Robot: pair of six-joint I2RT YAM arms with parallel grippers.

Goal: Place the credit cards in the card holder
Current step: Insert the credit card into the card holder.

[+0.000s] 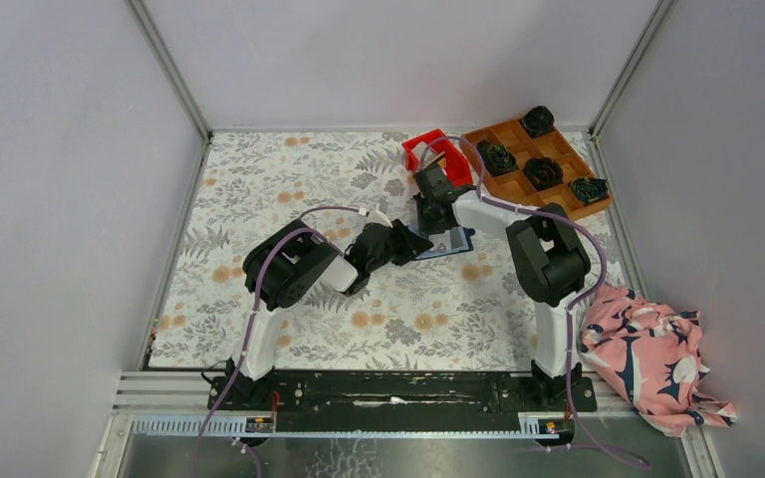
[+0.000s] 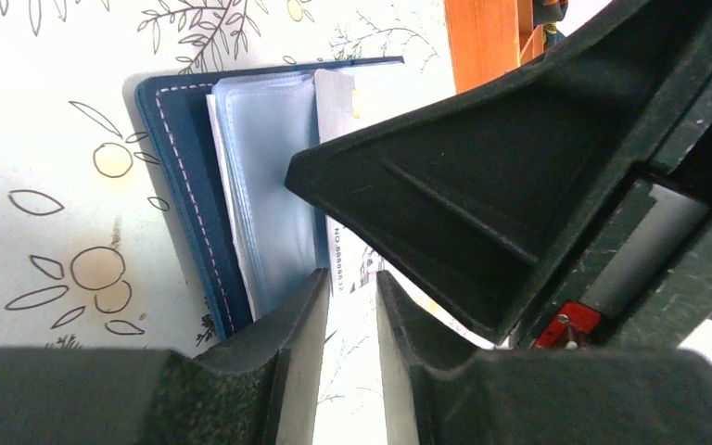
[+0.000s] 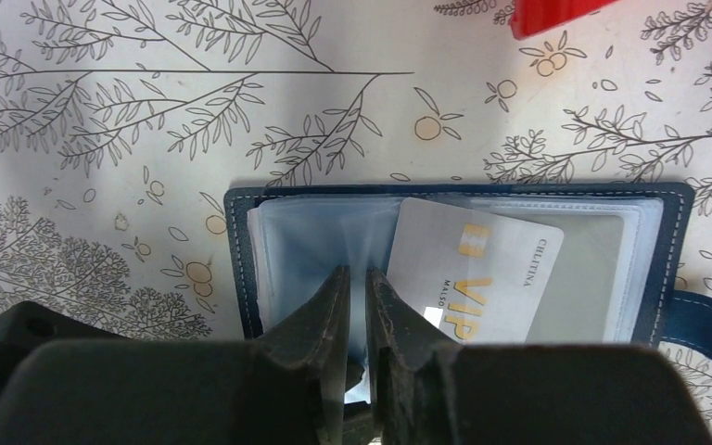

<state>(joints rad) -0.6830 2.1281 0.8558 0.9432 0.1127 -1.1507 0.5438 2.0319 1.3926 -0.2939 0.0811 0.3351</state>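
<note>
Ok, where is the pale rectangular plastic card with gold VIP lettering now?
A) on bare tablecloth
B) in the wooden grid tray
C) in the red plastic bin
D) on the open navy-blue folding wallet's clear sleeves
D: the pale VIP card lies tilted across the clear sleeves of the open navy-blue wallet.

From my station I count two arms, one left arm (image 1: 294, 269) and one right arm (image 1: 548, 261), and each wrist view shows me two fingers (image 3: 320, 320), so four in all. There is one tabletop (image 1: 279, 179). On it I can make out one navy wallet (image 3: 672, 241) and only one white card (image 3: 482, 269). I also count one red bin (image 1: 420, 149), one wooden tray (image 1: 515, 136), four dark rolled bundles (image 1: 543, 172) and one pink cloth (image 1: 647, 354).
</note>
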